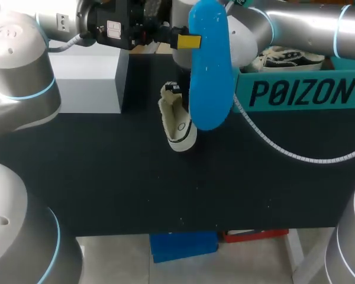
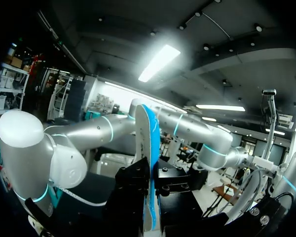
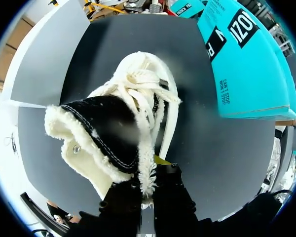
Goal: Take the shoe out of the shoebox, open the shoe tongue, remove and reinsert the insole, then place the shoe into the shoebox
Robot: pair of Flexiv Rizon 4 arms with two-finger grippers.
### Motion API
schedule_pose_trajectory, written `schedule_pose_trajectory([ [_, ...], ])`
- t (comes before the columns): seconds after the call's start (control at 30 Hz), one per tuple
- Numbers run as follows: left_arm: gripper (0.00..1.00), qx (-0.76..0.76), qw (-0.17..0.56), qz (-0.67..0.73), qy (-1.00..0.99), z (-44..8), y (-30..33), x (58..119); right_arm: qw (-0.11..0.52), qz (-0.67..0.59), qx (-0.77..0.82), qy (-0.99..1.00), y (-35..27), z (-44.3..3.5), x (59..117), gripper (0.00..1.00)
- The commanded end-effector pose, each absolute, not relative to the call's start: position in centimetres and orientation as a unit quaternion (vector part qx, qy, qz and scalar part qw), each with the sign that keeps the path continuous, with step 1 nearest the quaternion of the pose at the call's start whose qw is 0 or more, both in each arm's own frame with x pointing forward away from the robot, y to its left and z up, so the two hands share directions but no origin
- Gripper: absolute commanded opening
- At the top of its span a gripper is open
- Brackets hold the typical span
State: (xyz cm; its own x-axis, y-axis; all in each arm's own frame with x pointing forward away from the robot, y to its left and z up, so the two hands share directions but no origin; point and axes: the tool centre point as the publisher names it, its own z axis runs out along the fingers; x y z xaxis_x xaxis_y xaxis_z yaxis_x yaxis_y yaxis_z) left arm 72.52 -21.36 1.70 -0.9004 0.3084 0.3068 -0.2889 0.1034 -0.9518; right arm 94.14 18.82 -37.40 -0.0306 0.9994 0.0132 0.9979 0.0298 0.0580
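A long blue insole hangs upright above the table, and my left gripper is shut on its upper edge. In the left wrist view the insole stands edge-on between the black fingers. Below it, a white shoe with a fleece lining stands sole-down on the black table. My right gripper is shut on the fleecy collar of the shoe, with the laces and open tongue ahead of it. In the head view the insole hides this gripper.
The teal shoebox stands at the back right with another shoe in it; it also shows beside the held shoe. A pale grey box stands at the back left. A white cable trails across the right side.
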Motion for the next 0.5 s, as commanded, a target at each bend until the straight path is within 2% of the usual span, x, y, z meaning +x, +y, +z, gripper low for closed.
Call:
schedule_pose_trajectory([
  [0.03, 0.00, -0.006, 0.222, 0.670, -0.708, 1.6, -21.4, 72.5, 0.016, 0.029, 0.705, 0.708, 18.7, -38.4, 93.9, 0.00],
  [0.2, 0.00, -0.006, 0.222, 0.670, -0.708, 1.6, -21.4, 72.5, 0.018, 0.034, 0.710, 0.704, 18.4, -39.0, 93.5, 0.00],
  [0.23, 0.00, -0.006, 0.222, 0.670, -0.708, 1.6, -21.4, 72.5, 0.016, 0.043, 0.711, 0.702, 18.2, -38.9, 93.4, 0.08],
  [0.27, 0.00, -0.006, 0.222, 0.670, -0.708, 1.6, -21.4, 72.5, 0.016, 0.059, 0.711, 0.701, 18.1, -38.8, 93.3, 0.69],
  [0.3, 0.00, -0.006, 0.222, 0.670, -0.708, 1.6, -21.4, 72.5, 0.014, 0.059, 0.715, 0.696, 17.9, -38.7, 93.2, 1.00],
  [0.5, 0.00, -0.006, 0.222, 0.670, -0.708, 1.6, -21.4, 72.5, -0.034, 0.130, 0.726, 0.675, 17.1, -37.0, 92.3, 1.00],
])
